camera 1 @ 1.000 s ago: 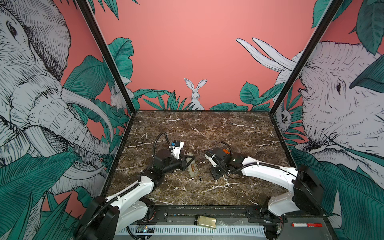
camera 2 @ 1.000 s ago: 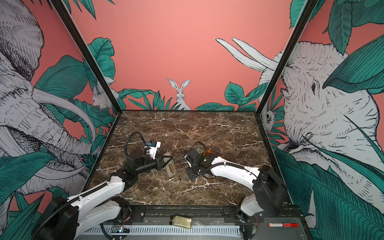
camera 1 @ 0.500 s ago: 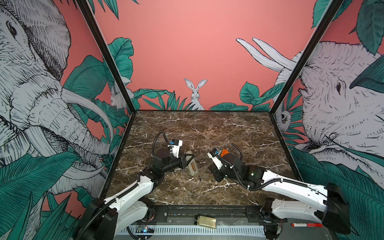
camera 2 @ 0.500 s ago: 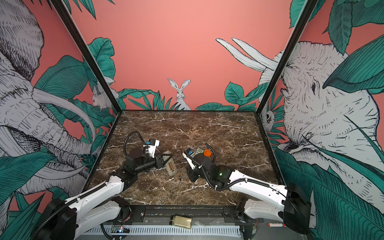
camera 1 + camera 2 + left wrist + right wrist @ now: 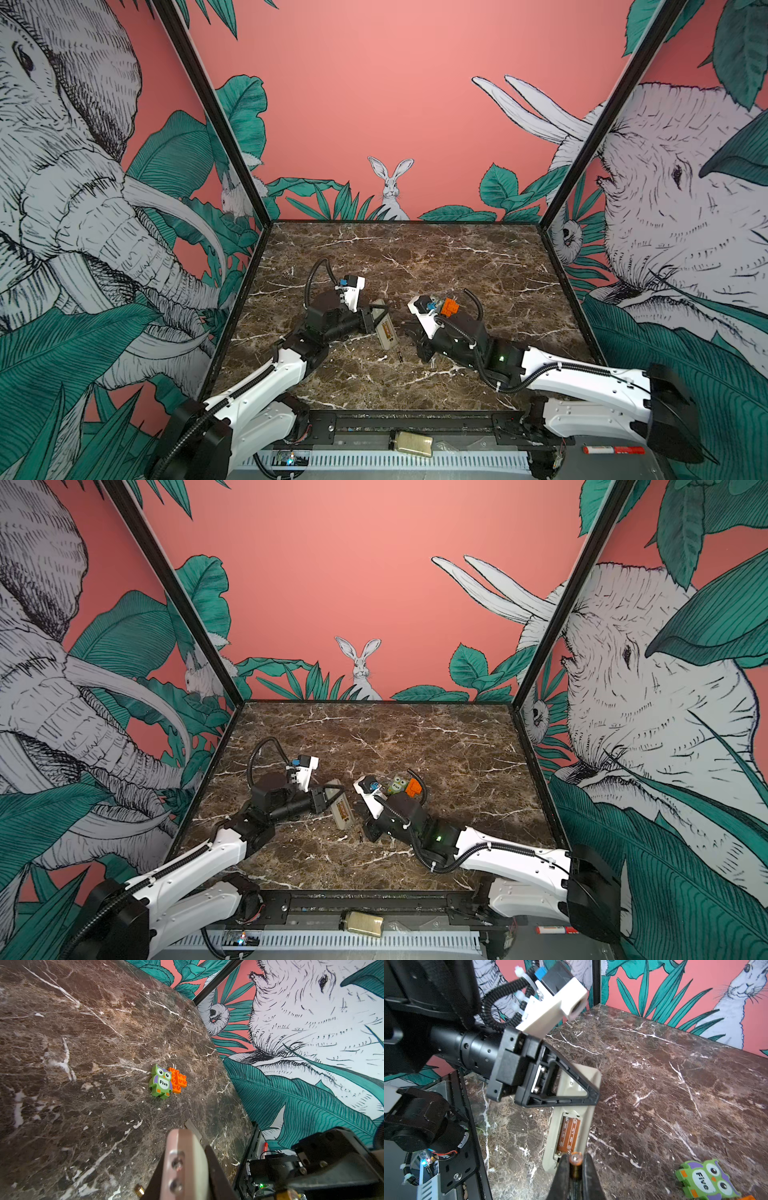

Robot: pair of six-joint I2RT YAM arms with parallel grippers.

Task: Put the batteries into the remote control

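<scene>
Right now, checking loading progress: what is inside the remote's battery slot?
The remote's slot shows only an orange printed floor, nothing lying in it. Part of its near end is hidden behind the battery pinched in the right gripper.

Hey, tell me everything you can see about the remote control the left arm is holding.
The slim pale plastic remote control is clamped at one end by the left gripper, plain back facing up. Its rectangular battery recess is open, showing an orange-brown printed floor, and looks empty. The right gripper holds a small dark battery at the recess's free end; contact is unclear.
</scene>
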